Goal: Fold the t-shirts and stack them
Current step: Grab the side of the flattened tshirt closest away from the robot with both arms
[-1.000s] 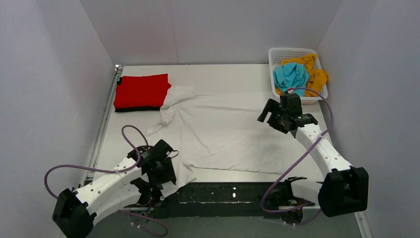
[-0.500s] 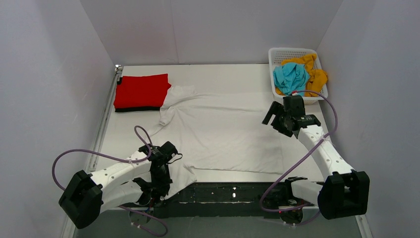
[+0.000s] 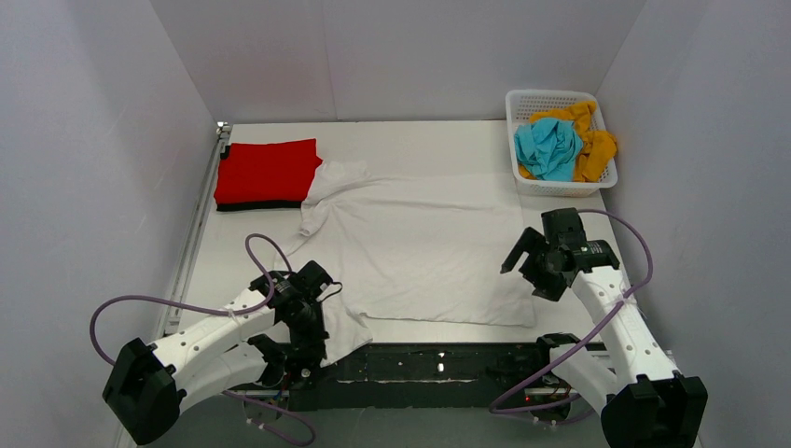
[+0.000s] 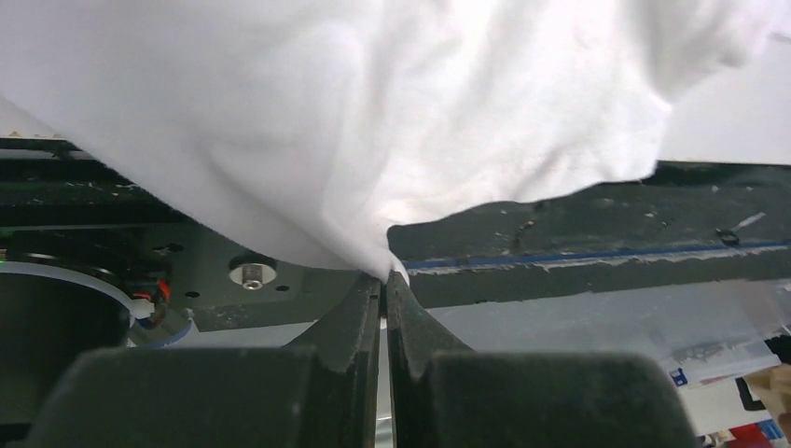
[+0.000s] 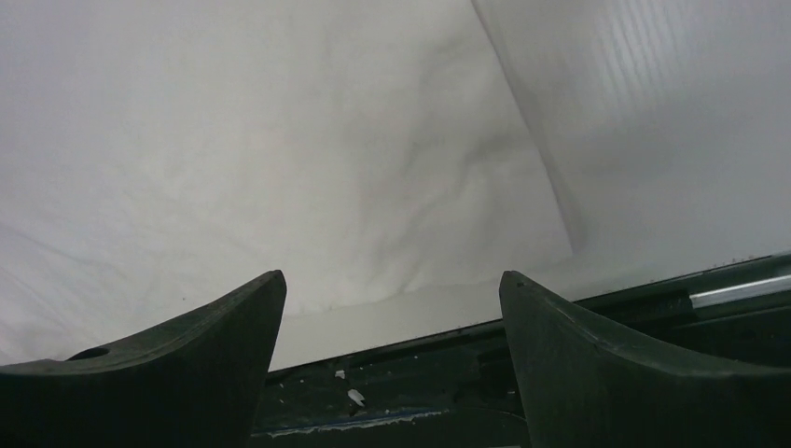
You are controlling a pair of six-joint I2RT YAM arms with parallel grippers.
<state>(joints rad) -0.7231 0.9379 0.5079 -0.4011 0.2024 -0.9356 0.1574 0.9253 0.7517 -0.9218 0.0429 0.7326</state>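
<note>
The white t-shirt lies spread flat across the middle of the table. My left gripper is at its near-left corner. In the left wrist view this gripper is shut on a pinch of the white t-shirt, which drapes up from the fingertips. My right gripper hovers open over the shirt's near-right corner. In the right wrist view it stands wide open above the white t-shirt, holding nothing. A folded red t-shirt rests on a folded black t-shirt at the back left.
A white lattice basket at the back right holds a crumpled teal-blue t-shirt and a mustard-orange t-shirt. Grey walls enclose the table on three sides. A dark strip runs along the near edge between the arm bases.
My left gripper has closed on the white t-shirt's near-left corner. My right arm has swung from beside the basket toward the shirt's near-right corner, staying open.
</note>
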